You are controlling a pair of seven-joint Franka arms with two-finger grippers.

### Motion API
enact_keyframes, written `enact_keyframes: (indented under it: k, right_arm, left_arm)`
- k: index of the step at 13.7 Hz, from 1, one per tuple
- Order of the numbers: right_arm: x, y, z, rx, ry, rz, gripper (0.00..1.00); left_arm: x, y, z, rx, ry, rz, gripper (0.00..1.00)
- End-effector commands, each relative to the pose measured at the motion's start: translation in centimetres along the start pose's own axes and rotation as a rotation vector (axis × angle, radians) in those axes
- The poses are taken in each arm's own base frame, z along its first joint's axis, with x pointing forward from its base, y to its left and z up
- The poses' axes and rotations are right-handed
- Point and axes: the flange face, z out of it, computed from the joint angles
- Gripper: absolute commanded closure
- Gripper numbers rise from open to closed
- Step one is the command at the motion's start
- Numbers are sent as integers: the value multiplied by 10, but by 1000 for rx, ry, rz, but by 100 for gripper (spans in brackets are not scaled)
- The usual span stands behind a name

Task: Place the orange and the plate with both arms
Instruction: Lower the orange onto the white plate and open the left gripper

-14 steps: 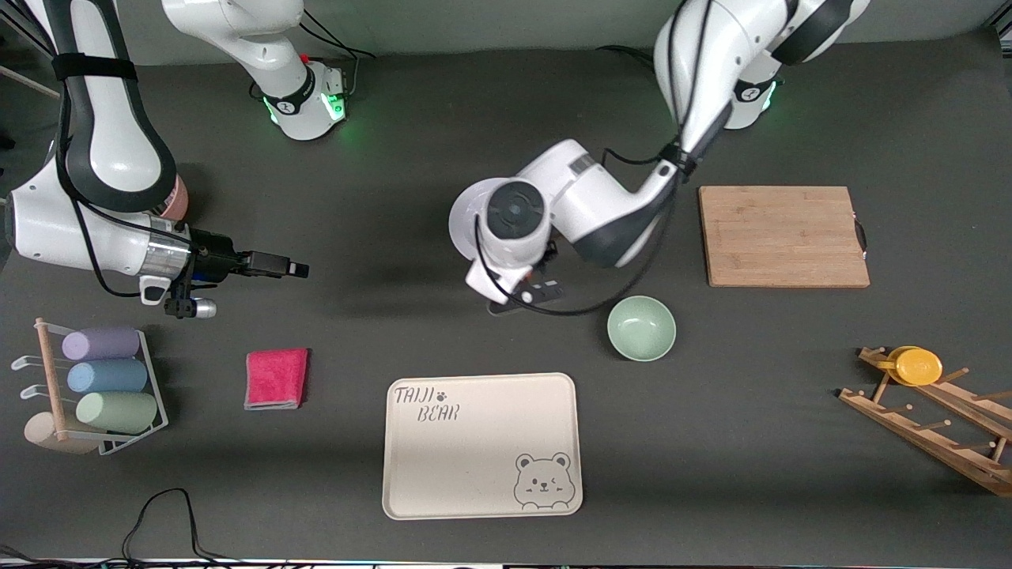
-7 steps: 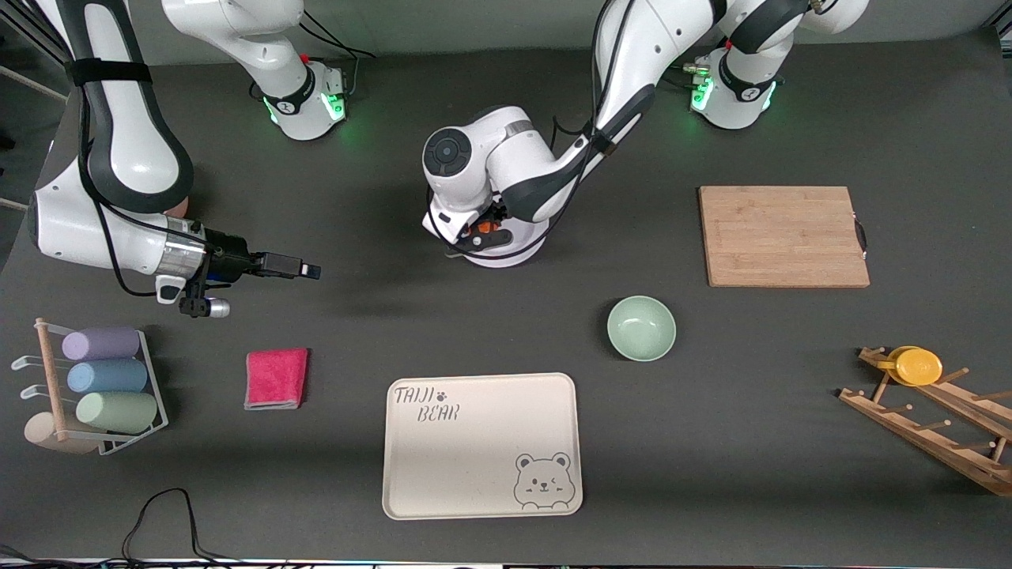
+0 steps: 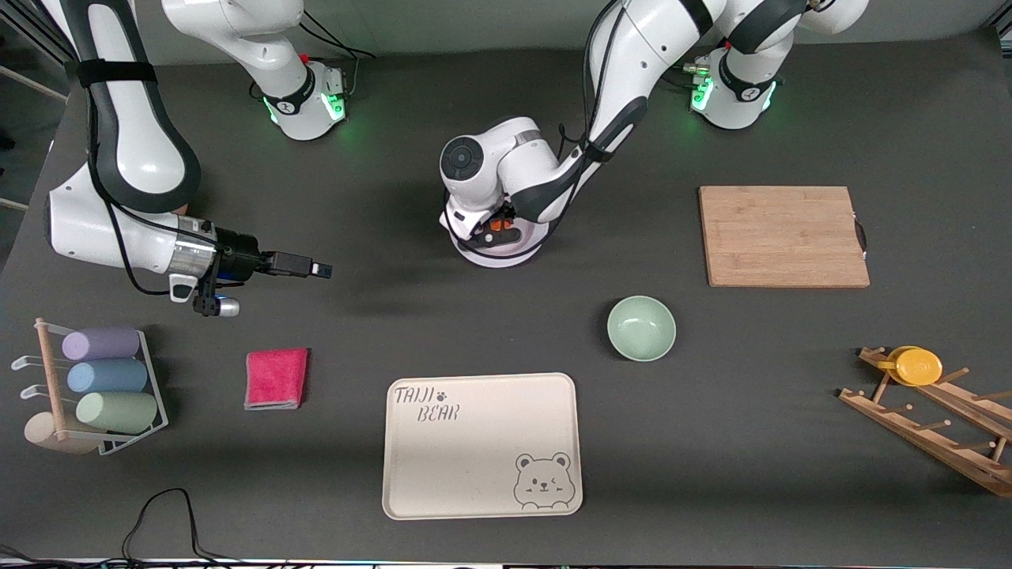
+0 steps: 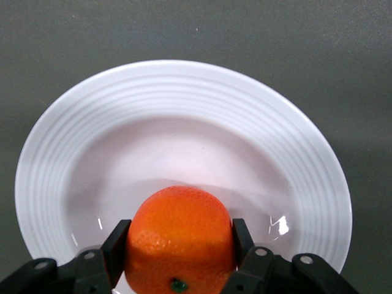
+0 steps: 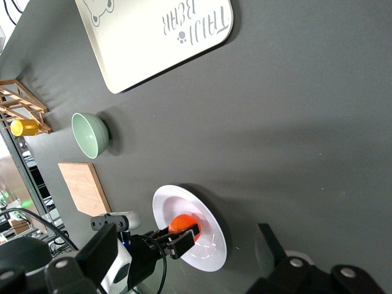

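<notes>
The left gripper [image 4: 180,260] is closed on the orange [image 4: 179,236] and holds it just over the middle of the plate [image 4: 184,98]. I cannot tell if the orange touches the plate. The plate sits on the desk [image 3: 395,316] near the middle, closer to the robots' bases than the green bowl [image 3: 641,328]. From the front, the left arm's white wrist covers most of the plate, so only its rim and a bit of orange show there.

The right gripper [image 3: 320,269] hangs over bare desk toward the right arm's end, with its fingers wide apart and nothing in them. It points toward the plate but is well apart from it. This arm waits.

Nothing lies between the plate and the right gripper. The green bowl is nearer the front camera than the plate. The cream bear tray [image 3: 482,445] is nearer still, low in the middle. A wooden cutting board [image 3: 783,235] lies toward the left arm's end. Nearer the camera than the board is a wooden rack [image 3: 941,427] with a yellow dish [image 3: 917,366] on it. A pink cloth [image 3: 276,378] lies beside the tray, toward the right arm's end. Next to it is a wire rack [image 3: 150,411] with rolled-up things in purple, blue and green.

The desk is covered in a dark grey mat. A black cable [image 3: 158,514] curls at its near edge. Green lights glow on both arm bases.
</notes>
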Motion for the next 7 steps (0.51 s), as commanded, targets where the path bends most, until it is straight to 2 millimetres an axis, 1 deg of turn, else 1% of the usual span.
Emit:
enact_keyframes:
  k: [1,2,3,4,5,6,7]
  right_arm:
    - [-13,-4,-10,34,-1,-23,0]
    - [-13,-3,-9,34,-5,-20,0]
    - [-13,-3,-7,32,-4,-20,0]
    - [-11,-2,-4,30,-3,-17,0]
    - [-8,-1,-3,26,10,-14,0]
    - [-5,2,2,20,18,-7,0]
    - [-2,3,12,26,19,3,0]
  left_arm:
    - [-2,-6,-10,-7,30,-28,0]
    - [0,-7,-13,-6,31,-37,0]
    - [5,-11,-23,-5,36,-44,0]
    - [17,-20,-40,0,43,-52,0]
    - [35,-36,-59,18,44,-68,0]
    - [52,-54,-89,17,48,-42,0]
    - [73,-79,-120,20,35,-18,0]
